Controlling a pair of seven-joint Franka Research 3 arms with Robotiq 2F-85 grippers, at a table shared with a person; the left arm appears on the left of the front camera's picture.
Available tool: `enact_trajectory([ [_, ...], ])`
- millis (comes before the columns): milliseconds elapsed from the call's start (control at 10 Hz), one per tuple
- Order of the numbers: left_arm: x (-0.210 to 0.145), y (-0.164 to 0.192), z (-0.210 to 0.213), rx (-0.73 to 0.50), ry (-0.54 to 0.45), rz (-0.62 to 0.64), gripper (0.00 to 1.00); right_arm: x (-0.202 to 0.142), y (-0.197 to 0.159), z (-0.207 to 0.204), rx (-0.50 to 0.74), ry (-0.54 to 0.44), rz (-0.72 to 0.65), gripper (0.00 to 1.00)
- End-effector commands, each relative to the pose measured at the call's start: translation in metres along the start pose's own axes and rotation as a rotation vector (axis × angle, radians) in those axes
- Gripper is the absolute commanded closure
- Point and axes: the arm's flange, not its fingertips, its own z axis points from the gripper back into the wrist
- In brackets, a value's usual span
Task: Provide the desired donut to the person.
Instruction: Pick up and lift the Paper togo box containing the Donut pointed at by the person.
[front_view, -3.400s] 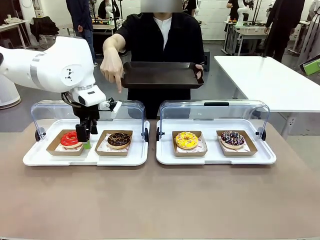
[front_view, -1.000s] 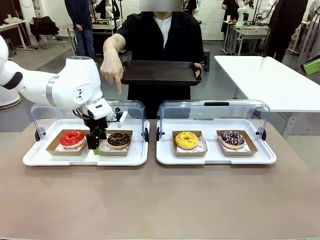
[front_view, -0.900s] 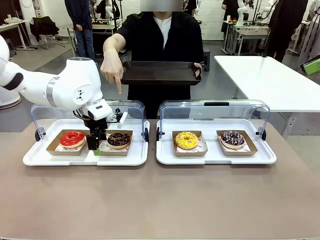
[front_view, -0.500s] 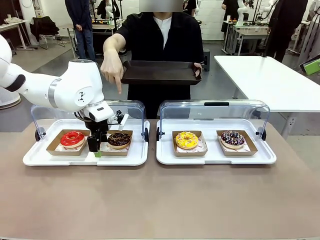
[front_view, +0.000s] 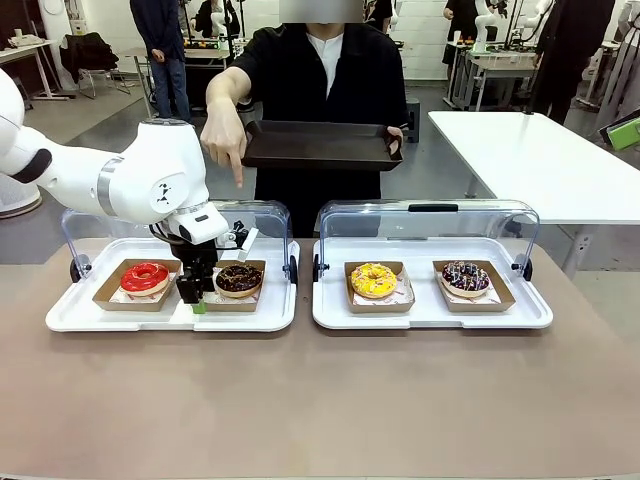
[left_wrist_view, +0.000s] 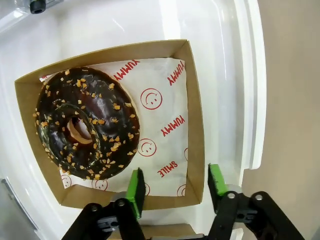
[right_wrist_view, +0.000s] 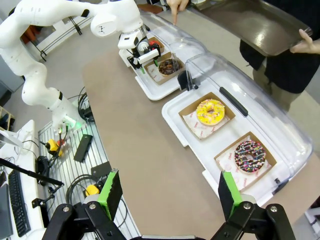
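Green-padded right gripper (right_wrist_view: 168, 189), raised well off the left white tray (front_view: 120, 318): jaws wide, empty. Left gripper (left_wrist_view: 176, 184), at that tray's near edge: jaws part-way apart, one pad inside the cardboard box (left_wrist_view: 196, 115) wall, one outside, no contact visible. Box, right half of the tray: holds the chocolate nut-flecked donut (left_wrist_view: 85, 122), not yet lifted. Beyond the tray: the person's hand (front_view: 226, 140) pointing down at it, and a dark serving tray (front_view: 320, 150) held ready. Status, judged: choice made; grasp, lift and delivery remain.
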Motion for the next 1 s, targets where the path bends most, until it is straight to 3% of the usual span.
enact_trajectory([
  [0, -0.0001, 0.0007, 0.0034, 0.001, 0.039, 0.011, 0.48, -0.0005, -0.0001, -0.0011, 0.008, -0.008, 0.001, 0.0],
  [100, 0.0001, -0.0005, 0.0028, 0.001, 0.036, 0.011, 0.6, -0.0005, -0.0001, -0.0011, 0.008, -0.008, 0.001, 0.0],
  [200, -0.0005, -0.0001, 0.0029, -0.002, 0.033, 0.012, 0.52, -0.0005, -0.0001, -0.0011, 0.008, -0.008, 0.001, 0.0],
  [300, -0.0007, -0.0001, 0.0026, -0.004, 0.029, 0.013, 0.76, -0.0005, -0.0001, -0.0011, 0.008, -0.008, 0.001, 0.0],
  [400, -0.0009, -0.0005, 0.0024, -0.005, 0.028, 0.015, 0.68, -0.0005, -0.0001, -0.0011, 0.008, -0.008, 0.001, 0.0],
  [500, -0.0009, -0.0003, 0.0026, -0.008, 0.024, 0.017, 0.92, -0.0005, -0.0001, -0.0011, 0.008, -0.008, 0.001, 0.0],
  [600, -0.001, 0.0003, 0.0031, -0.012, 0.023, 0.021, 0.83, -0.0005, -0.0001, -0.0011, 0.008, -0.008, 0.001, 0.0],
  [700, -0.0009, 0.0003, 0.0041, -0.012, 0.024, 0.024, 1.0, -0.0005, -0.0001, -0.0011, 0.008, -0.008, 0.001, 0.0],
  [900, -0.0012, 0.0006, 0.0063, -0.01, 0.024, 0.03, 1.0, -0.0005, -0.0001, -0.0011, 0.008, -0.008, 0.001, 0.0],
])
